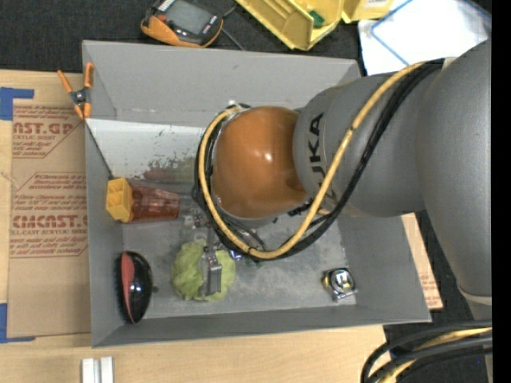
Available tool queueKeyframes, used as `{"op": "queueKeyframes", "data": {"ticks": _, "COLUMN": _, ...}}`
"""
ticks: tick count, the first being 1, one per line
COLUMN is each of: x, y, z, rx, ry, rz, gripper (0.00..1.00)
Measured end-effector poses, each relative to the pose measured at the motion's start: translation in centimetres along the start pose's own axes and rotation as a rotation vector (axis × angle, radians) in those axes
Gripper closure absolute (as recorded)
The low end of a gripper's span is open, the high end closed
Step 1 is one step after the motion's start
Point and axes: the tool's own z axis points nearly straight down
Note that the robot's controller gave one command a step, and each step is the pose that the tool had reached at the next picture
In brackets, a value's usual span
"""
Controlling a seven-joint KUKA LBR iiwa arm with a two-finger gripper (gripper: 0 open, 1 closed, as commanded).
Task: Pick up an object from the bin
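Grey metal bin, floor scuffed and speckled, walls sloping inward; the grey arm enters from the right of the frame and covers the bin's centre and upper right; glossy orange domed cover on the wrist, ringed by yellow and black cables.

Gripper sits low, at lower centre, with its grey metal tip down on the pale green crumpled soft lump; whether it is open or closed I cannot tell (the wrist hides most of it); no grasp visible.

Lump: wrinkled, matte, rounded and irregular; no clear long axis, perhaps slightly taller up-frame than wide; it lies on the floor at lower centre, near the bin's lower wall.

Neighbours:
- black oval mouse-shaped object with a red stripe, smooth and shiny, lower left corner, long axis up-down in the frame; near the lump's left side but apart from it;
- reddish-brown translucent cylinder lying on its side, long axis left-right, at mid left; a yellow blocky piece at its left end, touching it;
- small shiny metal-and-yellow object, lower right, well apart from the lump.

Open room: bare floor to the lump's right, up to the small metal object; a narrow strip between lump and mouse-shaped object; lower wall close below.
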Motion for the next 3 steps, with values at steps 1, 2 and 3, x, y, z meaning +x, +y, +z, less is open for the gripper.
{"op": "queueKeyframes", "data": {"ticks": 1, "x": 1.5, "y": -1.0, "z": 6.3, "rx": 0.002, "ry": 0.016, "rz": -0.102, "gripper": 0.0}}
{"op": "queueKeyframes", "data": {"ticks": 2, "x": 1.9, "y": -0.4, "z": 9.0, "rx": -0.002, "ry": -0.02, "rz": -0.167, "gripper": 0.0}}
{"op": "queueKeyframes", "data": {"ticks": 3, "x": 0.7, "y": -1.3, "z": 9.2, "rx": -0.002, "ry": 0.008, "rz": -0.267, "gripper": 1.0}}
